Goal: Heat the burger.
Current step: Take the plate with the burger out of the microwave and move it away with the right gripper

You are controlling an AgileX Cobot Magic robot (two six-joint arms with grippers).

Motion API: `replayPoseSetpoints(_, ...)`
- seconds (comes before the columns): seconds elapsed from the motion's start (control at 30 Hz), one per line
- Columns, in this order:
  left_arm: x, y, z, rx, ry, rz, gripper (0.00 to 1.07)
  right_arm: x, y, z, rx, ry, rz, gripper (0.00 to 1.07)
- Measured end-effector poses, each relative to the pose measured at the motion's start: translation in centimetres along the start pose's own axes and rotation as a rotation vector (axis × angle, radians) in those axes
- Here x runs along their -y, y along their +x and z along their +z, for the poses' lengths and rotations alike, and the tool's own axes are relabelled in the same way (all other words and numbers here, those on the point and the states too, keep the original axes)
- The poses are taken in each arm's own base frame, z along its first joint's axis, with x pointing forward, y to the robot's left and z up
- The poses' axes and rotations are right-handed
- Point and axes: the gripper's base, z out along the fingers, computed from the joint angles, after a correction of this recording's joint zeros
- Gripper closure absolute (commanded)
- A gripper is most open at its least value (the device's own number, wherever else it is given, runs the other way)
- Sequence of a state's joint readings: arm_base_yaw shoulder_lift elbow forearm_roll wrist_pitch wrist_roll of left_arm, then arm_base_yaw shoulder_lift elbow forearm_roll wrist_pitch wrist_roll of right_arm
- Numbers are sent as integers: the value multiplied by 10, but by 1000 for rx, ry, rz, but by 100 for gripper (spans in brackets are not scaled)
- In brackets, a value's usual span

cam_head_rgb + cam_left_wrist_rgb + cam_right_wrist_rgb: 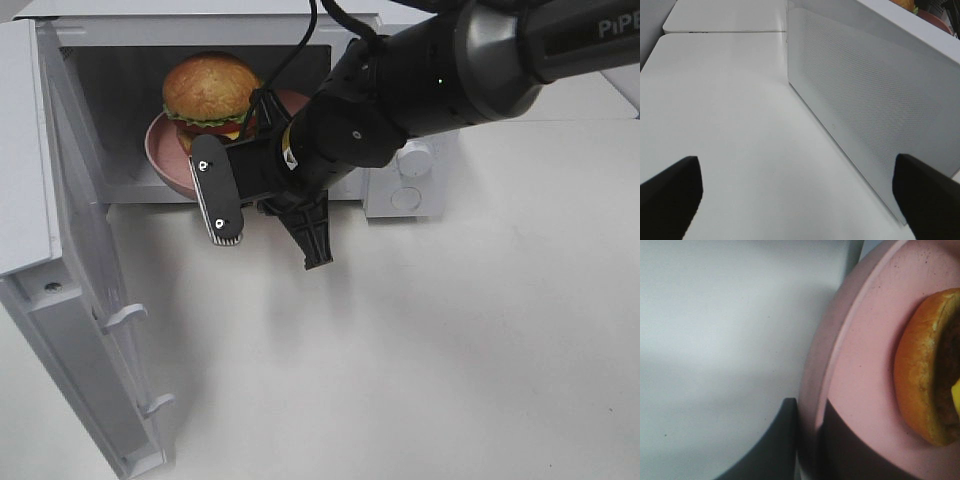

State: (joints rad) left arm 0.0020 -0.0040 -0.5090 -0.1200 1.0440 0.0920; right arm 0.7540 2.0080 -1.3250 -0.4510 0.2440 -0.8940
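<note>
One claw, our right (810, 440), pinches the pink plate (860, 365) at its rim so the burger (210, 95) rides level into the microwave (95, 60). Our left claw (800, 197) waits spread above the tabletop (730, 100).

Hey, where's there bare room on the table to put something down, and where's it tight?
Free: the white table right of the open microwave door, in front of the microwave. Also the tabletop on the door's outer side, under the open left claw. Crowded: the microwave mouth, where the right claw grips the pink plate carrying the burger.
</note>
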Motion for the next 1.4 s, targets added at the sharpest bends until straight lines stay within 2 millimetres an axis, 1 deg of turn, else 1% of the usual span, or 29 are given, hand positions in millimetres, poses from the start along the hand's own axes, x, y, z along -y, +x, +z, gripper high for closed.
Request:
replayPoseSetpoints(0.1, 0, 0, 0, 0, 0, 0, 9, -9, 1, -5, 17, 3, -4, 107)
replayPoseSetpoints(0.47, 0, 0, 0, 0, 0, 0, 9, -24, 6, -18, 36, 0, -10, 107)
replayPoseSetpoints(0.53, 0, 0, 0, 0, 0, 0, 9, -28, 7, -26, 46, 9, -10, 107)
replayPoseSetpoints(0.57, 0, 0, 0, 0, 0, 0, 9, -28, 7, -26, 46, 9, -10, 107)
replayPoseSetpoints(0.6, 0, 0, 0, 0, 0, 0, 9, -33, 8, -29, 52, 8, -11, 107)
replayPoseSetpoints(0.73, 0, 0, 0, 0, 0, 0, 9, -40, 10, -36, 66, 14, -13, 107)
replayPoseSetpoints(0.8, 0, 0, 0, 0, 0, 0, 9, -49, 13, -43, 74, 11, -15, 107)
replayPoseSetpoints(0.9, 0, 0, 0, 0, 0, 0, 9, -55, 15, -47, 73, 5, -14, 107)
replayPoseSetpoints(0.93, 0, 0, 0, 0, 0, 0, 9, -61, 17, -51, 74, -4, -16, 107)
replayPoseSetpoints(1.0, 0, 0, 0, 0, 0, 0, 9, -63, 18, -54, 74, -4, -15, 107)
replayPoseSetpoints(1.03, 0, 0, 0, 0, 0, 0, 9, -69, 20, -58, 71, -11, -14, 107)
replayPoseSetpoints(1.17, 0, 0, 0, 0, 0, 0, 9, -76, 24, -66, 68, -17, -9, 107)
replayPoseSetpoints(1.2, 0, 0, 0, 0, 0, 0, 9, -81, 26, -71, 67, -21, -7, 107)
replayPoseSetpoints(1.23, 0, 0, 0, 0, 0, 0, 9, -81, 26, -71, 67, -21, -7, 107)
replayPoseSetpoints(1.3, 0, 0, 0, 0, 0, 0, 9, -87, 28, -79, 68, -20, -7, 107)
replayPoseSetpoints(1.33, 0, 0, 0, 0, 0, 0, 9, -87, 28, -79, 68, -20, -7, 107)
replayPoseSetpoints(1.37, 0, 0, 0, 0, 0, 0, 9, -90, 30, -85, 74, -10, -7, 107)
replayPoseSetpoints(1.4, 0, 0, 0, 0, 0, 0, 9, -90, 30, -85, 74, -10, -7, 107)
